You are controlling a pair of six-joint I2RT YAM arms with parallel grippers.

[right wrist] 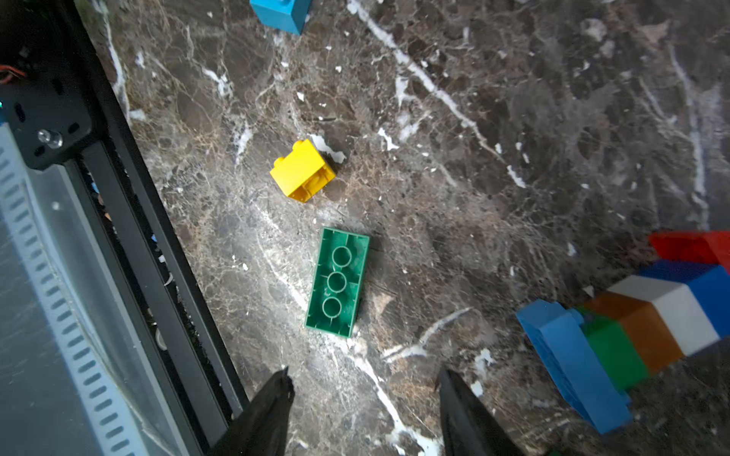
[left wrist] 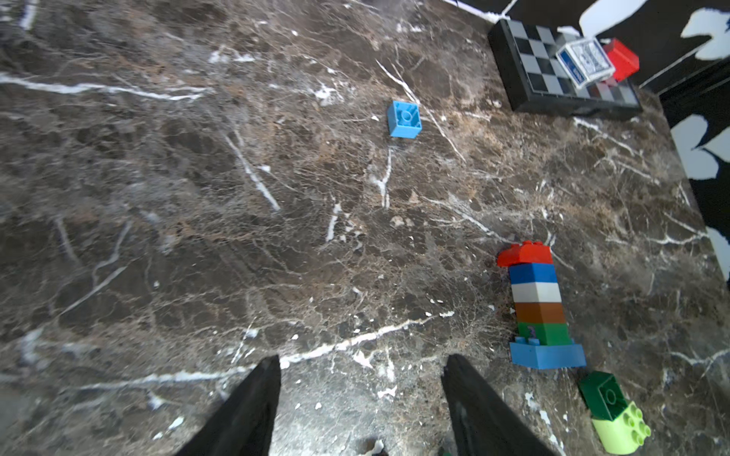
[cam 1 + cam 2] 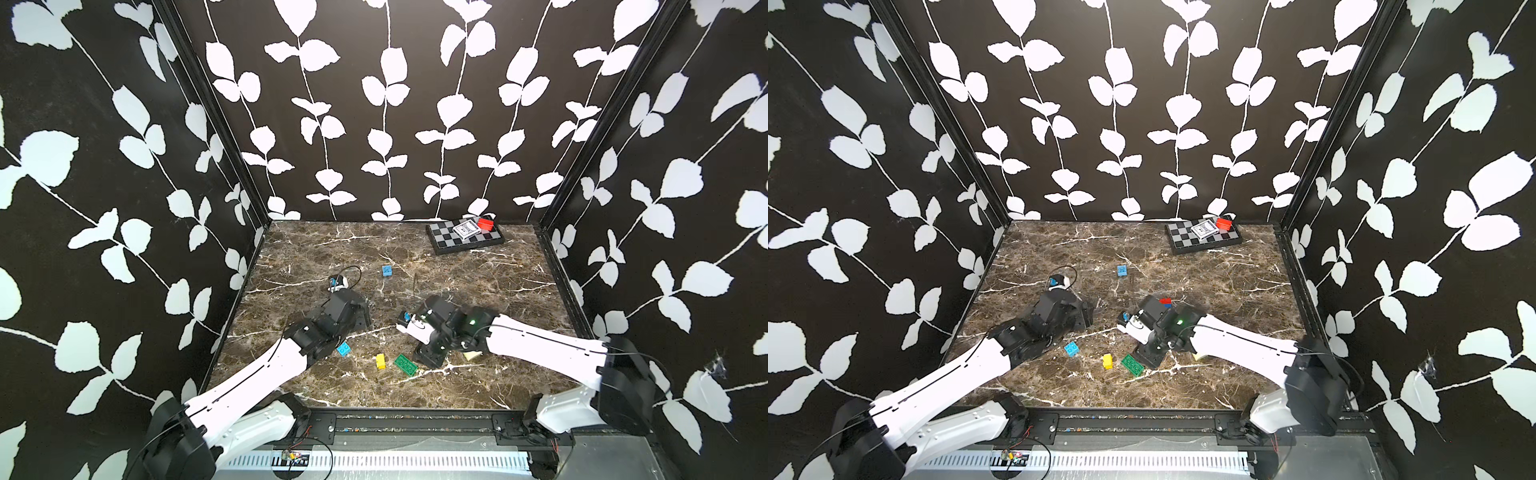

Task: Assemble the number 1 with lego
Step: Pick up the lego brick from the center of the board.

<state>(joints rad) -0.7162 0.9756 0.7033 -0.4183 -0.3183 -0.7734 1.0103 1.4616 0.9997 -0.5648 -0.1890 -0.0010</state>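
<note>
A lego stack (image 2: pixel 537 304) lies on its side on the marble table: red, blue, white, orange and green bricks on a wide light blue brick. The right arm hides most of it in both top views; its red end (image 3: pixel 1165 302) peeks out. My left gripper (image 2: pixel 361 367) is open and empty, left of the stack's blue end. My right gripper (image 1: pixel 365 379) is open and empty, just short of an upturned green oblong brick (image 1: pixel 337 282), with the stack (image 1: pixel 651 316) off to one side. A yellow brick (image 1: pixel 303 170) lies beyond the green one.
Loose lego: a light blue square brick (image 3: pixel 387 271), a blue brick (image 3: pixel 343 349), dark green (image 2: pixel 602 395) and lime (image 2: pixel 622 428) bricks. A chessboard (image 3: pixel 465 245) at the back right carries a card deck (image 3: pixel 463 230) and a red brick (image 3: pixel 485 225). The front rail (image 1: pixel 118 197) is close.
</note>
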